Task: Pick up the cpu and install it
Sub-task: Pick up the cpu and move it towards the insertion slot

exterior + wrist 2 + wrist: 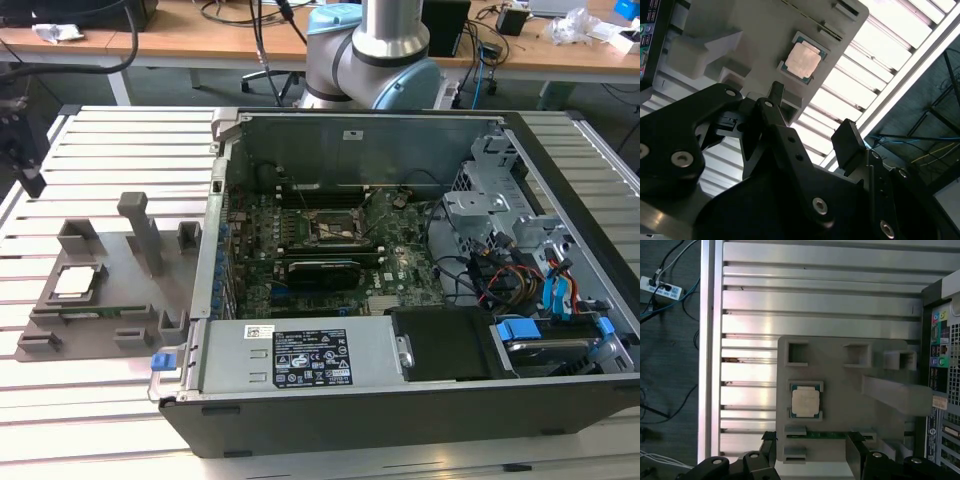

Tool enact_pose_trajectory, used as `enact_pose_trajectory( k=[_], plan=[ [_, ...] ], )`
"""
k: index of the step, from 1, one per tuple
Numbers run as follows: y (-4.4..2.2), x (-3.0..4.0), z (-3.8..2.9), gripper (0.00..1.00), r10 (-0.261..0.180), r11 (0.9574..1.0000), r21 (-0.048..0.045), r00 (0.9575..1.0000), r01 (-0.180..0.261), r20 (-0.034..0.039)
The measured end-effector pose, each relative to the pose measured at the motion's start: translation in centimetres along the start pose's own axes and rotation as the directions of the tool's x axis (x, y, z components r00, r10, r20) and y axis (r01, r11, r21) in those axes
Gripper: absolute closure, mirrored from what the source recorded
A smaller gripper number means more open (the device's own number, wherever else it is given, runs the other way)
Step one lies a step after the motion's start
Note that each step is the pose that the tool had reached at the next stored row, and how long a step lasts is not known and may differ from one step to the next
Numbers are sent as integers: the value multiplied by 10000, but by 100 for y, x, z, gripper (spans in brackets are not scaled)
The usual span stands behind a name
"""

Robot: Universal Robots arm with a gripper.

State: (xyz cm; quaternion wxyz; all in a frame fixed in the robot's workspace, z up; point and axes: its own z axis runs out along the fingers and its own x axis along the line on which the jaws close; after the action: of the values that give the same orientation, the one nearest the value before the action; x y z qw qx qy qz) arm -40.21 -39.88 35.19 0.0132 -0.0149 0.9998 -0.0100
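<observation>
The cpu [78, 282] lies flat, silvery top up, in a recess of the grey tray [110, 295] at the exterior view's left, outside the computer case. In both wrist views it sits face up in its pocket: cpu [805, 403], cpu [803, 60]. My gripper [812, 447] hovers above the tray's edge, open, with nothing between its black fingers [769, 441]. The gripper [812, 120] stands clear of the chip. In the exterior view the gripper [30, 178] hangs above the table at the far left. The black socket frame [333, 228] sits on the motherboard inside the case.
An upright grey post [145, 232] and several blocks rise from the tray near the chip. The open case wall [205, 260] stands just beside the tray. A slatted metal table [815, 305] carries everything. Its edge [707, 340] drops to a floor with cables.
</observation>
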Motion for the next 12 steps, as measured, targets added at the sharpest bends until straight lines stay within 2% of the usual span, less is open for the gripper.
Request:
enact_pose_trajectory(
  k=[12],
  plan=[
    [1, -3, 73, 34, 0, 10000, 0, 10000, 0, 0]
  ],
)
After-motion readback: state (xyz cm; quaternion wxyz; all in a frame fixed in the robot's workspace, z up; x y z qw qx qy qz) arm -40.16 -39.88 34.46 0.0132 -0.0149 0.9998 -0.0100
